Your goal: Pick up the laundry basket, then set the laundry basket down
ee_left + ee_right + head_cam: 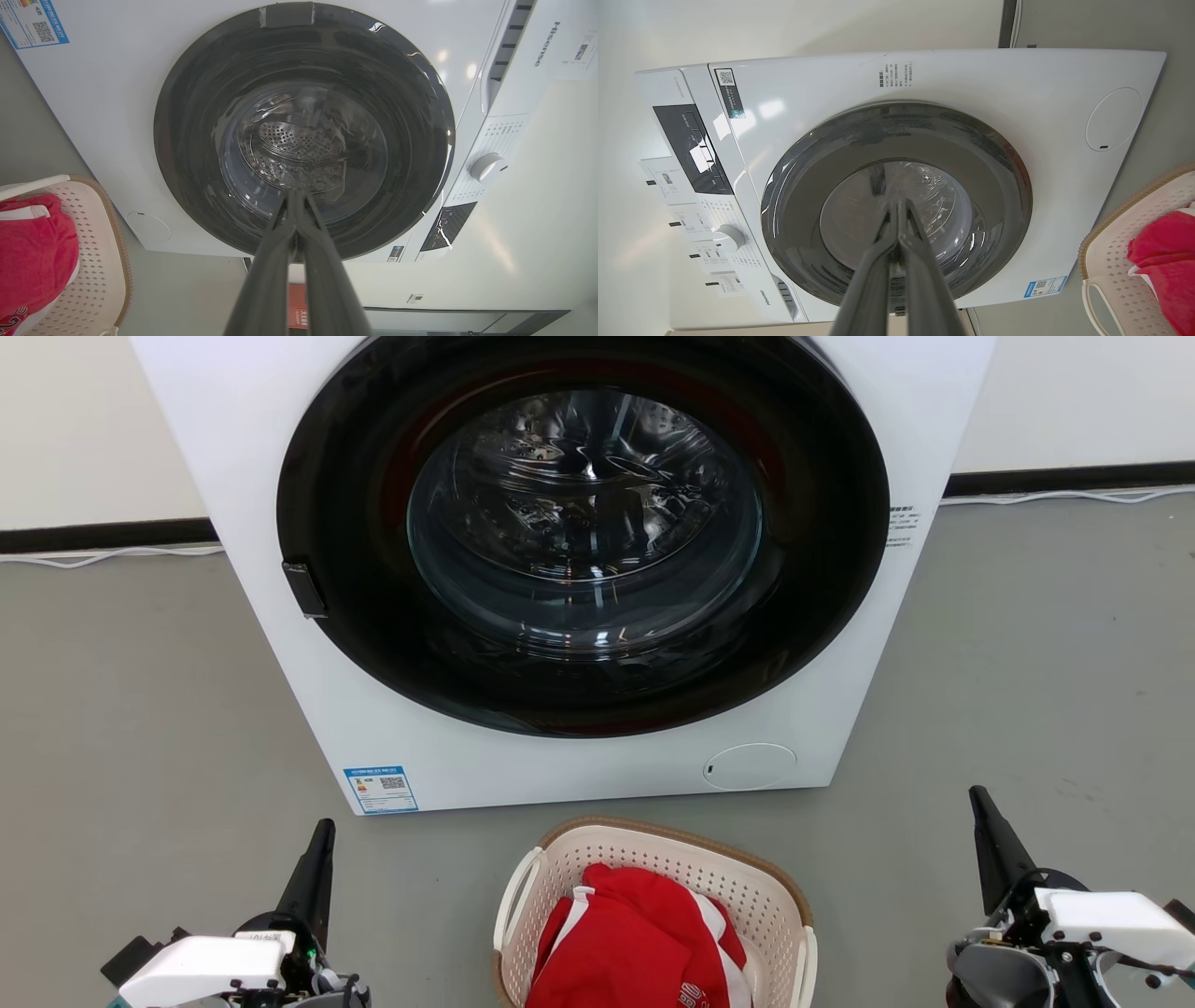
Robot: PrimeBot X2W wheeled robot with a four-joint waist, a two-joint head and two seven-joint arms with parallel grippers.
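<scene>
The laundry basket (747,887), cream with perforated walls, a brown rim and white side handles, stands on the grey floor at the bottom centre of the head view, holding red and white cloth (635,943). It also shows at the left edge of the left wrist view as the laundry basket (96,261) and at the right edge of the right wrist view as the laundry basket (1115,261). My left gripper (323,829) is shut and empty, well left of the basket. My right gripper (977,795) is shut and empty, well right of it. Both point at the washer.
A large white washing machine (308,644) with a round dark glass door (579,532) stands directly behind the basket, its door shut. Grey floor (140,709) spreads to both sides. A pale wall with black skirting (1074,481) and a white cable runs behind.
</scene>
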